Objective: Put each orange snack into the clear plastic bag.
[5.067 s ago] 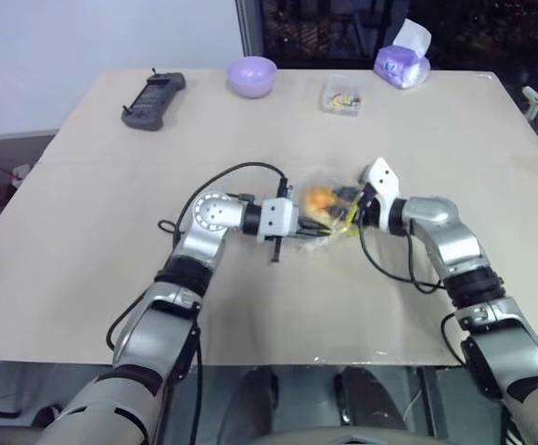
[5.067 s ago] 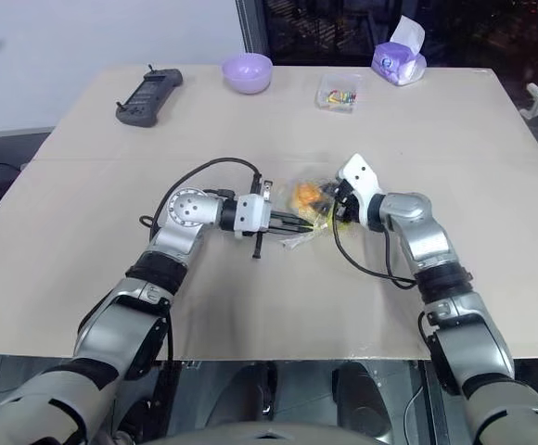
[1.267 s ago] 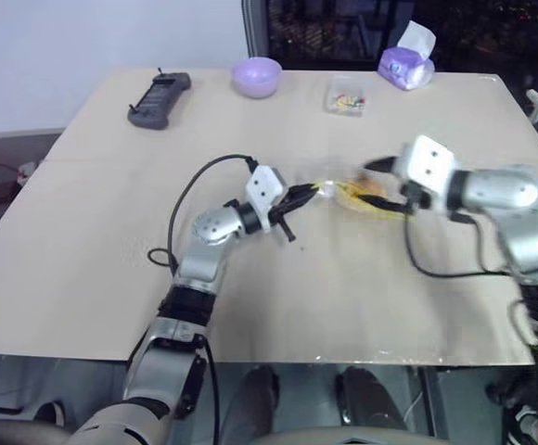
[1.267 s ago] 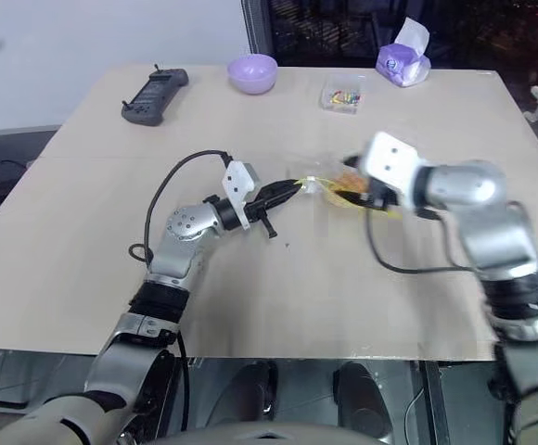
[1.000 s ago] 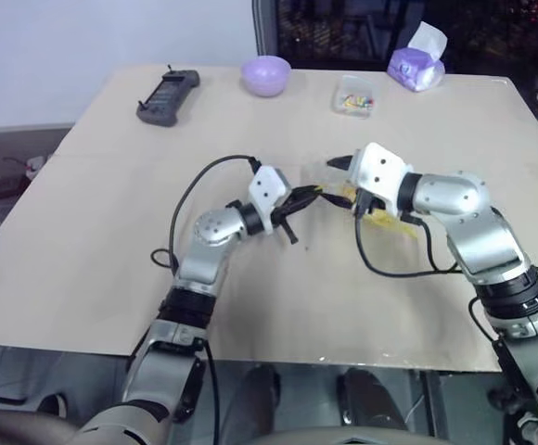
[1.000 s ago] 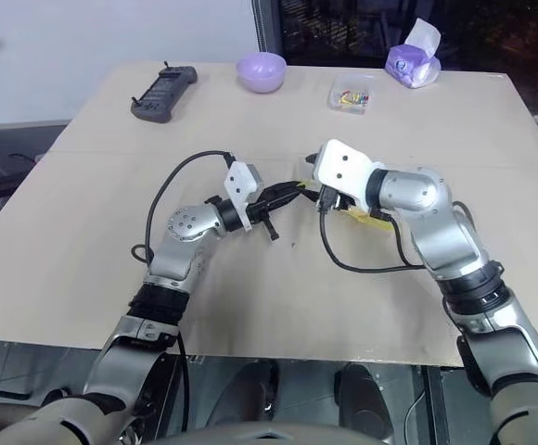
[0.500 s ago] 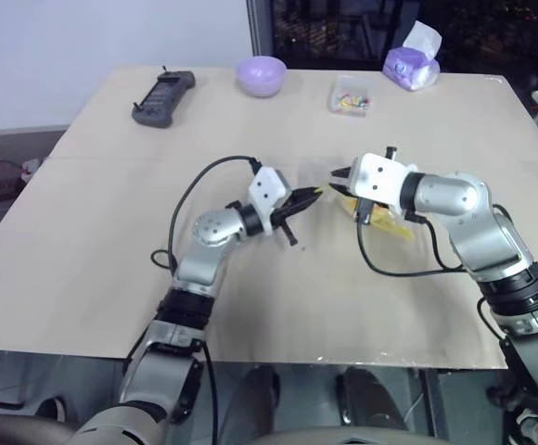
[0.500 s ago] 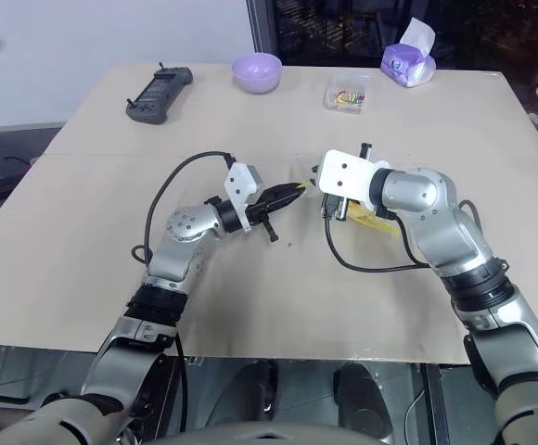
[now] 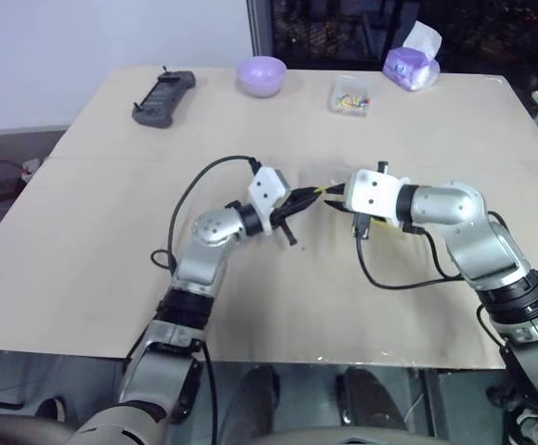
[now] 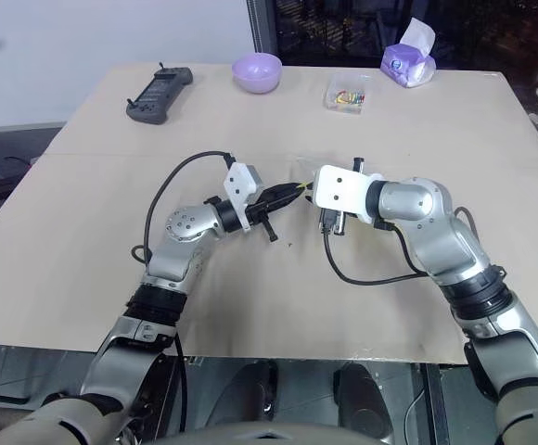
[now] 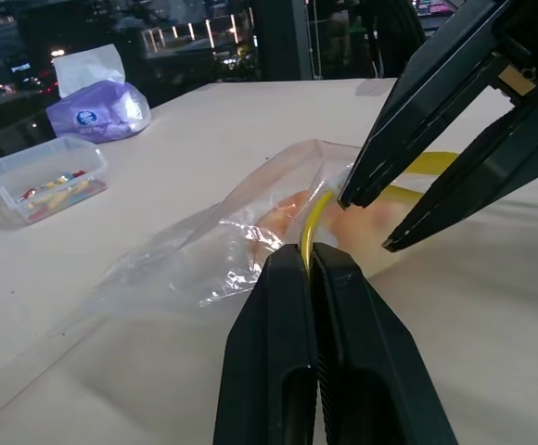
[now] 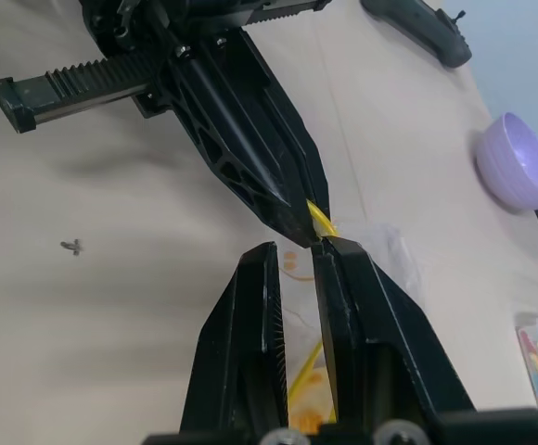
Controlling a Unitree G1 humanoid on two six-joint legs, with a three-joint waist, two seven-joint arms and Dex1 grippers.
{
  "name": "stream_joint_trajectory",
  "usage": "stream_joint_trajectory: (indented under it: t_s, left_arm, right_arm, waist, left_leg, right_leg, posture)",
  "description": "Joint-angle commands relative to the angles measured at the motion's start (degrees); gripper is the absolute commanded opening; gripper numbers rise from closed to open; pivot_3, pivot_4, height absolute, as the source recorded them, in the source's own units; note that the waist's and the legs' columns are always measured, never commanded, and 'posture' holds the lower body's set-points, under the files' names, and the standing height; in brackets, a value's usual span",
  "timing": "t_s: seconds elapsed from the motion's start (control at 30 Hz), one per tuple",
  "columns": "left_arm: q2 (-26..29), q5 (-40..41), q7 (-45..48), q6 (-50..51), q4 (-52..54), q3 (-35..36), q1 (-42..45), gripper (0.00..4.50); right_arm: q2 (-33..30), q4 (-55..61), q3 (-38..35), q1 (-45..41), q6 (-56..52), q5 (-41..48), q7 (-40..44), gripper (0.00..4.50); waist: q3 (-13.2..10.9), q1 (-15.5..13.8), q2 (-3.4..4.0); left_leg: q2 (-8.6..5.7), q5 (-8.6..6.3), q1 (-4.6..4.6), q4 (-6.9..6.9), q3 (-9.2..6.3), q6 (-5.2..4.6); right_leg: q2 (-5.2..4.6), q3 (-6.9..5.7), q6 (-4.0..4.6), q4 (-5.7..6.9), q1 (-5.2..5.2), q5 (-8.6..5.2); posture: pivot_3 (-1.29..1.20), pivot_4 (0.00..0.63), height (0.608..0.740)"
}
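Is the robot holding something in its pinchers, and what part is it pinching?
The left gripper pinches the clear plastic bag by its yellow zip strip. The right gripper is narrowly open beside that strip.

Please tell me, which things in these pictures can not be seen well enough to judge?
- Orange snack: in the left wrist view, a pale orange blur behind the crinkled film of the clear plastic bag with yellow zip strip; its pattern and count are unreadable.
- Bag in the head views: mostly behind the right gripper.
- Contents of the small clear plastic box: too small.
- Left gripper: shut on the strip.
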State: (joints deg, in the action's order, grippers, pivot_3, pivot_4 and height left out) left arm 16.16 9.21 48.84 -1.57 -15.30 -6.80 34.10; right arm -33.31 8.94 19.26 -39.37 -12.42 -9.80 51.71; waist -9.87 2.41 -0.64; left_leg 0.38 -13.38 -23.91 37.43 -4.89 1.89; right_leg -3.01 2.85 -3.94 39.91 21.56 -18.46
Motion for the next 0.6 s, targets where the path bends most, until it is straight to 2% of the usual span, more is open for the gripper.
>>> stream_joint_trajectory:
  t_s: [0.03, 0.6]
  left_arm:
    - [-0.1, 0.9, 0.1, -0.4, 1.9, 0.3, 0.4, 0.0]
    - [0.0, 1.0, 0.4, -0.3, 1.9, 0.3, 0.5, 0.0]
  right_arm:
    - [0.2, 0.2, -1.8, -1.0, 0.6, -1.3, -2.7, 0.65]
    - [0.3, -1.2, -2.1, -1.5, 0.4, -2.2, -4.6, 0.65]
  waist:
    - [0.0, 0.0, 0.0]
    - [0.0, 0.0, 0.0]
  left_leg:
    - [0.0, 0.0, 0.0, 0.0, -0.01, 0.0]
    - [0.0, 0.0, 0.0, 0.0, 0.0, 0.0]
  right_leg:
    - [0.0, 0.0, 0.0, 0.0, 0.0, 0.0]
    - [0.0, 0.0, 0.0, 0.0, 0.0, 0.0]
  posture:
    - [0.0, 0.15, 0.74]
    - [0.0, 0.15, 0.74]
